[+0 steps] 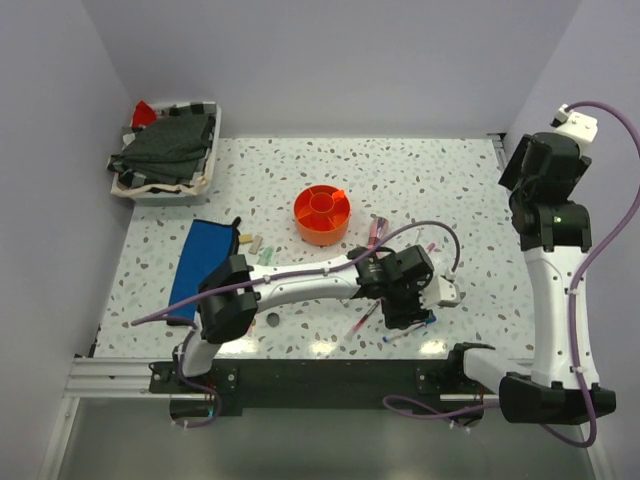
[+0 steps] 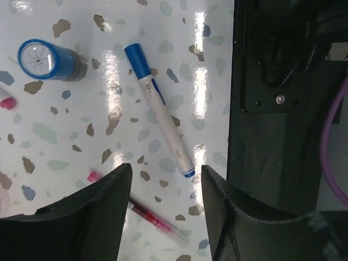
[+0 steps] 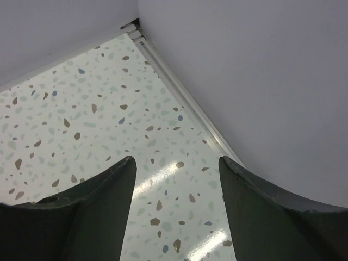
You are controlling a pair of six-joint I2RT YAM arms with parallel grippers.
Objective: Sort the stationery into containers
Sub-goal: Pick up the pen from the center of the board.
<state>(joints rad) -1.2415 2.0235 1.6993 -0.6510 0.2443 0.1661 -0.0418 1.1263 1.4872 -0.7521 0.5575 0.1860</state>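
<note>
left gripper point(image 2: 166, 173): mine, jaws wide apart, nothing held; hovered low over the speckled surface point(image 2: 65, 136), right of centre, near the black mounting rail point(image 2: 272, 136)

likely target: white marker with a blue cap point(image 2: 158, 115), flat on the surface, straight ahead of my jaws in the wrist view; its plain end lay just off my right fingertip

long axis: slanted, cap up-left and away from me, tail toward the right finger; roughly across my closing line, so I judged a short advance with a small twist would do

neighbours: thin clear pen with red ink point(image 2: 149, 216) near my left finger, its lower end in view between my fingers; small blue cylinder point(image 2: 46, 58) upright, up-left, apart from the marker; pink item point(image 2: 5, 101) cut off at the frame edge, can't tell what

nearer arm: left, clearly

right gripper point(image 3: 176, 163): open, empty, over bare surface by the wall corner, well apart from all stationery

containers: round orange plastic desk organiser point(image 1: 322, 215) past my wrist, well apart; flat blue fabric pouch point(image 1: 196, 258) far left, near end covered by my own arm

hidden: top view, my wrist covered the cylinder; small erasers point(image 1: 256, 243) beside the pouch too small to count; dark disc point(image 1: 272, 320) by my elbow
</note>
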